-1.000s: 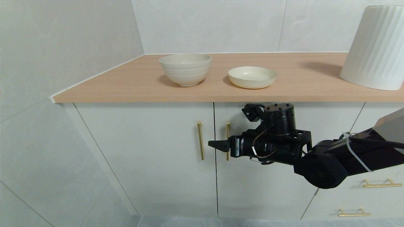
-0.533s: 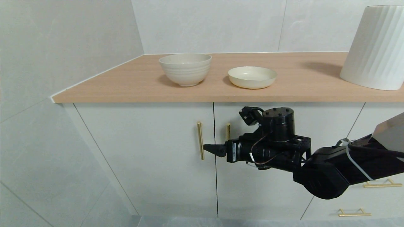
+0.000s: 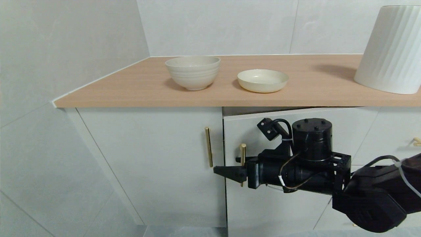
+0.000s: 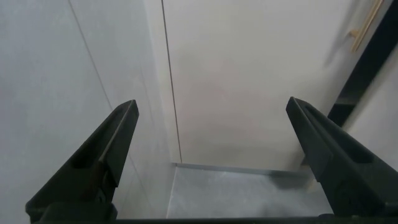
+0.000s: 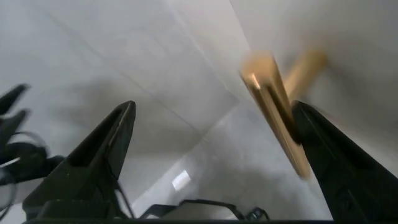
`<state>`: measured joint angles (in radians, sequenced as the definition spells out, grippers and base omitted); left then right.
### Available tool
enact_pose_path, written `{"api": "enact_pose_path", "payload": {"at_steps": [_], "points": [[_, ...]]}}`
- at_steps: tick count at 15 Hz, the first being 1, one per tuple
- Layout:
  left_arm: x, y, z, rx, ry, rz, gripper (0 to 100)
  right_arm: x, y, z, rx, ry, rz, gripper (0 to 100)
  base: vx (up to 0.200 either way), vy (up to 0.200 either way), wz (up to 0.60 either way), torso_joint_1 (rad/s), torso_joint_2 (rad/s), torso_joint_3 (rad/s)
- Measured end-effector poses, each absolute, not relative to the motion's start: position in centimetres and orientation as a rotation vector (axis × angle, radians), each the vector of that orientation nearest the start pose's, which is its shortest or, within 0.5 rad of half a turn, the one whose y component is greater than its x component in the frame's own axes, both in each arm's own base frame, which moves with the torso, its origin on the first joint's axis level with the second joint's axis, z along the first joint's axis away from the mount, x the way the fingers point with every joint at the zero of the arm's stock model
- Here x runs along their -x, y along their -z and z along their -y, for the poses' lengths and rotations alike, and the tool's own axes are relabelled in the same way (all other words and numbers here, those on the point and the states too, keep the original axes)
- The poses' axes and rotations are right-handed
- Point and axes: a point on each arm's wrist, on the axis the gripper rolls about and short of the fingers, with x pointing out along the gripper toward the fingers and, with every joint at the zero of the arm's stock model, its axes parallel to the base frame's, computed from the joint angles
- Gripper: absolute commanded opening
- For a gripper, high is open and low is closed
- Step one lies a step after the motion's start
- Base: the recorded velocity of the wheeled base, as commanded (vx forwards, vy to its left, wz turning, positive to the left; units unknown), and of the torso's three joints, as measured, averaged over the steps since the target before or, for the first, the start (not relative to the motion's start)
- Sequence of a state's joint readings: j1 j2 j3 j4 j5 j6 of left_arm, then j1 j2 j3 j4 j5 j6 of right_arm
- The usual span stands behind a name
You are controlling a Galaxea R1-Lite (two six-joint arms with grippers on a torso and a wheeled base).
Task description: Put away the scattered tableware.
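Wooden bench (image 3: pixel 131 92) carries bowl (image 3: pixel 192 71) and plate (image 3: pixel 262 80); below, right tool (image 3: pixel 228 171), jaws spread, seems hooked on the gold handle (image 3: pixel 242 151) of the ajar door (image 3: pixel 263 210); left tool (image 4: pixel 211 155) gapes wide.

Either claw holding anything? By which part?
Nothing gripped. Right claw open, one finger against the door handle; left claw open, empty.
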<state>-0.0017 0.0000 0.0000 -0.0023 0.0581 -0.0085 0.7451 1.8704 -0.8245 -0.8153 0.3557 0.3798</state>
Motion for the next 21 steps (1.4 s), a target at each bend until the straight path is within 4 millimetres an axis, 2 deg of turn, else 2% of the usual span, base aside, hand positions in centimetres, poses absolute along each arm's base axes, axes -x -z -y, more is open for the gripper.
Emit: {"api": "enact_pose_path", "payload": {"at_steps": [4, 7, 8, 11, 14, 16, 19, 20, 21], "points": [[2.3, -7.6, -0.1, 0.005, -0.056, 0.003, 100, -21.9, -15.2, -22.8, -0.283, -1.103, -0.444, 100, 0.000, 0.000, 0.00, 0.000, 0.00, 0.000], [2.3, -7.6, -0.1, -0.065, -0.052, 0.003, 100, -20.3, -15.2, -22.3, -0.273, -1.131, -0.456, 100, 0.000, 0.000, 0.00, 0.000, 0.00, 0.000], [2.4, -8.2, -0.1, -0.077, -0.039, 0.014, 100, -19.8, -15.1, -22.1, -0.270, -1.137, -0.461, 100, 0.000, 0.000, 0.00, 0.000, 0.00, 0.000], [3.0, -12.6, 0.0, -0.126, 0.004, 0.069, 100, -18.6, -14.9, -21.2, -0.265, -1.148, -0.475, 100, 0.000, 0.000, 0.00, 0.000, 0.00, 0.000], [1.9, -17.9, 0.2, -0.153, 0.082, 0.061, 100, -17.6, -15.2, -20.2, -0.270, -1.155, -0.472, 100, 0.000, 0.000, 0.00, 0.000, 0.00, 0.000], [-0.3, -20.9, 0.4, -0.138, 0.170, 0.009, 100, -17.2, -16.0, -19.8, -0.277, -1.164, -0.441, 100, 0.000, 0.000, 0.00, 0.000, 0.00, 0.000], [-5.6, -23.8, 1.0, -0.041, 0.350, -0.126, 100, -16.4, -16.2, -19.6, -0.274, -1.177, -0.436, 100, 0.000, 0.000, 0.00, 0.000, 0.00, 0.000], [-7.1, -24.4, 1.4, 0.016, 0.416, -0.153, 0, -16.3, -16.1, -19.5, -0.273, -1.177, -0.439, 100, 0.000, 0.000, 0.00, 0.000, 0.00, 0.000], [-8.7, -24.8, 2.3, 0.080, 0.497, -0.181, 0, -16.2, -16.1, -19.4, -0.273, -1.176, -0.439, 100, 0.000, 0.000, 0.00, 0.000, 0.00, 0.000]]}}
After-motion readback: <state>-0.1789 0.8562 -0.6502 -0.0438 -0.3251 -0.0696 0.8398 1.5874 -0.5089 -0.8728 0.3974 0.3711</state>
